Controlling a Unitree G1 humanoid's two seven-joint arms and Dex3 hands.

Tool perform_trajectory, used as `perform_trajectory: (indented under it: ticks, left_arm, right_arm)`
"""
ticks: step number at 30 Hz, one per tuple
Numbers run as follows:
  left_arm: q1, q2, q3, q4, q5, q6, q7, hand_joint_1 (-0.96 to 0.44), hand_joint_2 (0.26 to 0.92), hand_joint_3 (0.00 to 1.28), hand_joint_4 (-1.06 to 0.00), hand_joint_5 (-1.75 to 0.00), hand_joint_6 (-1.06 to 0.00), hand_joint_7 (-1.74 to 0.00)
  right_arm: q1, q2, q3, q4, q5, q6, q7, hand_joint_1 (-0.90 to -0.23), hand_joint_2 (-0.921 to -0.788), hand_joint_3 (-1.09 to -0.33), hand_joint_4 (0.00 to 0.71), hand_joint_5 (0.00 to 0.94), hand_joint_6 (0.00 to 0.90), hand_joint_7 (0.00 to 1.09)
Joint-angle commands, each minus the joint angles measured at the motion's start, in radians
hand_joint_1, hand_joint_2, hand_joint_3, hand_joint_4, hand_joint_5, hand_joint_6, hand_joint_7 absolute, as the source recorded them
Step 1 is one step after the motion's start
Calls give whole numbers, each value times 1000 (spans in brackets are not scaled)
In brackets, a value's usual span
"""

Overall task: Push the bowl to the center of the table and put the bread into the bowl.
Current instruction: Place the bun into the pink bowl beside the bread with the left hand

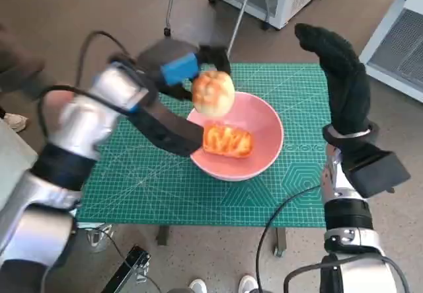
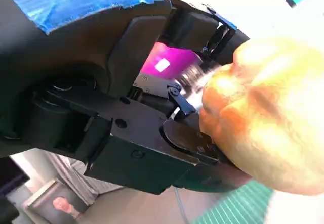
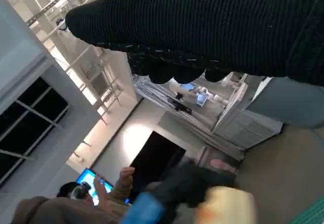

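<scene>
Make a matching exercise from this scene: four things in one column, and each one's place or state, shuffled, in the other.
Things:
1. round golden bread roll
2. glazed orange bread piece
3. pink round bowl
4. right hand in the black knitted glove

Places or states:
A. standing on the green cutting mat
B. lying inside the bowl
C. held by the blue-taped left hand above the bowl's rim
D. raised beside the table, holding nothing

Pairs: 1-C, 2-B, 3-A, 4-D

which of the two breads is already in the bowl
The flat, orange-glazed bread lies inside the pink bowl. The round, pale golden bun is not in yet: the left hand holds it above the bowl's rim.
</scene>
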Motion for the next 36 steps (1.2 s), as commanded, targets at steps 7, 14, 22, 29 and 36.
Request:
perform_trajectory:
  ticks: [7, 14, 22, 29, 36]
  left_arm:
    - [-31, -112, -103, 289, 18, -48, 184, 1, 921, 235, -499, -1312, -440, -1398]
    - [-27, -140, -116, 373, -17, -91, 190, 192, 916, 334, -398, -930, -392, -474]
    - [-13, -137, -113, 372, -59, -118, 159, 177, 921, 310, -460, -45, -466, -152]
    - [7, -99, -99, 300, -104, -131, 98, 220, 921, 327, -277, -3, -358, -63]
    - [33, -13, -50, 153, -159, -160, 50, 175, 921, 296, -201, -1, -351, -47]
  right_arm:
    - [50, -22, -4, -22, -32, 1, -42, -608, -921, -733, 285, 4, -1, 684]
    - [62, -37, -1, -34, -43, 9, -69, -625, -921, -732, 287, 5, -1, 686]
    - [66, -36, 3, -40, -56, 14, -95, -635, -921, -728, 290, 6, -1, 688]
    - [65, -35, 10, -41, -70, 17, -114, -639, -921, -729, 290, 5, -1, 688]
    - [57, -35, 18, -33, -68, 20, -114, -645, -921, -731, 289, 5, -1, 690]
